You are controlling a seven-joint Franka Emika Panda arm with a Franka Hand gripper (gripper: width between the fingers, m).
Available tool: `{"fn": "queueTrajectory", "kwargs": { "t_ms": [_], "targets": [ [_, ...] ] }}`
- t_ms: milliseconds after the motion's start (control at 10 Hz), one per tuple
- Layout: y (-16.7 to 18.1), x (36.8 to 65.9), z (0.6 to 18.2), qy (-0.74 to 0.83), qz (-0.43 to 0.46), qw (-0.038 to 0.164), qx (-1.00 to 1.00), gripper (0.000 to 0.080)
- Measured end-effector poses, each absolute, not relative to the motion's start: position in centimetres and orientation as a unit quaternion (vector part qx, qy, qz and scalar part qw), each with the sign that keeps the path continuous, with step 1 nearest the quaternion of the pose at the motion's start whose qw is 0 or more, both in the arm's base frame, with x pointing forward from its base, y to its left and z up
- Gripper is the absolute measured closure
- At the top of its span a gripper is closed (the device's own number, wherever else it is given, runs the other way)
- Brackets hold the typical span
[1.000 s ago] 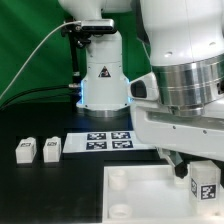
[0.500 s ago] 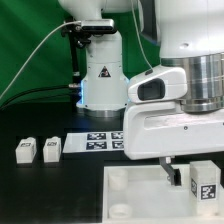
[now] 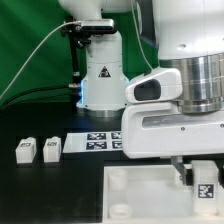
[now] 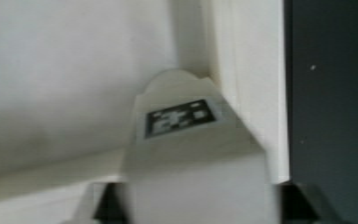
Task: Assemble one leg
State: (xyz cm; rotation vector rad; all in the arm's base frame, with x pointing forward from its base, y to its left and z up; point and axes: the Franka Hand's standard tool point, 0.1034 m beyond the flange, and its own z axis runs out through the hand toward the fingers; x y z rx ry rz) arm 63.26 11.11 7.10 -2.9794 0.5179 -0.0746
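The big white-and-grey robot arm fills the exterior view's right, and its two-finger gripper [image 3: 193,172] hangs low over the large white square tray-like tabletop piece [image 3: 140,200] with its round sockets. Right at the fingertips sits the leg [image 3: 206,186], a small white block-shaped plastic peg showing a black-and-white square tag on the face toward the camera, at the near corner of that tray on the exterior view's right.

From the wrist camera the leg [image 4: 185,150] runs up the middle of the picture, its tag plain to see, its tip pressed up toward the tray's raised white rim [image 4: 211,40]. Two dark fingers [image 4: 101,205] flank its base, one on either side, so the jaws look clamped on the leg, though the contact itself sits right at the picture's edge and I can only call it probable.

Here is the danger. The tip seems to point at the rim and corner, not clearly into a socket; if the arm presses down off-centre, the leg could jam against the wall, tilt in the fingers, or shove the whole tray across the black table [image 3: 40,195]. A shallow hold near the base adds a risk of the peg twisting or slipping out under load.

Well apart, on the exterior view's left, two spare white tagged pegs [image 3: 37,150] stand side by side, and the marker board [image 3: 95,142] lies flat beyond them.
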Motion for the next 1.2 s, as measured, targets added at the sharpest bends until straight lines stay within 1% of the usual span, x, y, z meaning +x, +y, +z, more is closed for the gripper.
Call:
{"fn": "queueTrajectory", "kwargs": {
  "t_ms": [200, 300, 500, 600, 700, 1000, 1200],
  "targets": [
    [10.62, 63.33, 7.04, 0.327, -0.012, 0.065, -0.943, 0.0505],
    [10.51, 63.25, 7.01, 0.41, -0.004, 0.065, -0.91, 0.0505],
    [10.65, 62.98, 7.01, 0.607, 0.015, 0.057, -0.793, 0.0505],
    [10.71, 62.83, 7.01, 0.691, 0.022, 0.059, -0.72, 0.0505],
    [10.47, 62.46, 6.92, 0.747, 0.024, 0.065, -0.662, 0.0505],
    [10.66, 62.41, 6.99, 0.805, 0.03, 0.063, -0.589, 0.0504],
    [10.69, 62.39, 7.12, 0.829, 0.024, 0.056, -0.556, 0.0504]
  ]
}}
